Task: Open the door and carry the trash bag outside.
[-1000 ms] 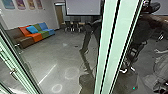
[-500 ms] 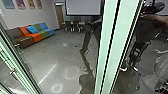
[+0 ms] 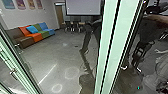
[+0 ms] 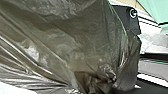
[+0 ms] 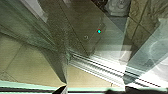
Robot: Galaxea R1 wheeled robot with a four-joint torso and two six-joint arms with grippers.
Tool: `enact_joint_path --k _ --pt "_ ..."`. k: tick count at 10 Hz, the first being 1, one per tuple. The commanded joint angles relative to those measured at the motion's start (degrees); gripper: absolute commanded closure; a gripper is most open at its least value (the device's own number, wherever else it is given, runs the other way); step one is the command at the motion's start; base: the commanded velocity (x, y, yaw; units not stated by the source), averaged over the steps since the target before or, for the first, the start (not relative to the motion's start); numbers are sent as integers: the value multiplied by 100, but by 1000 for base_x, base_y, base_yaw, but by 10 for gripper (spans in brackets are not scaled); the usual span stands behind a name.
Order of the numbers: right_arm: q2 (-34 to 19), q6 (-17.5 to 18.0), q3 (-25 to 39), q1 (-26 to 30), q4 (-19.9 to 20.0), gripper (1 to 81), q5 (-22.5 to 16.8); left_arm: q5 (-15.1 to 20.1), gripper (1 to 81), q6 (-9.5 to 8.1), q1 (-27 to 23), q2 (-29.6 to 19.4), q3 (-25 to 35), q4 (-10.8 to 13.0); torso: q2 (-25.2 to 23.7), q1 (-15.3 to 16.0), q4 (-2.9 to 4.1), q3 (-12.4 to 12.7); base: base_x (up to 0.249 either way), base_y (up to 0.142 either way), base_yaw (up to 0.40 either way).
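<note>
Of the left gripper I cannot tell whether it is clenched or released, nor can I of the right gripper. The brown, glossy plastic trash bag [image 4: 72, 37] is at the left wrist, its film drawn in taut folds toward a bunched part [image 4: 106, 72]; held by such a neck, it would likely stay closed with its weight hanging below. How near it is to the pale green, straight metal post [image 3: 120, 37] I cannot tell. Left of that post, a slanting pale green metal frame [image 3: 18, 70] carries a small handle [image 3: 13, 71], probably the door's; well beyond the post is the multicoloured, low padded sofa [image 3: 35, 36]. The right arm, apart from the bag, seems kept free for the door
</note>
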Motion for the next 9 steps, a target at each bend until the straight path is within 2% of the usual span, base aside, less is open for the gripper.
enact_joint_path --k 1,3,7,9 --pt "-335 -2 -381 787 -120 10 161 433 811 -2 -187 -37 61 -19 0 0 0 -2 0 0 0" --pt "-133 6 -513 690 -128 10 169 433 811 -2 -187 -46 61 -27 0 2 0 -2 0 0 0" --pt "191 -3 -1197 593 -156 10 169 442 811 -2 -179 -11 70 -19 0 4 0 -2 0 0 0" --pt "263 -20 -1181 698 -181 10 143 442 811 -2 -179 -37 70 -28 0 4 0 -2 0 0 0"
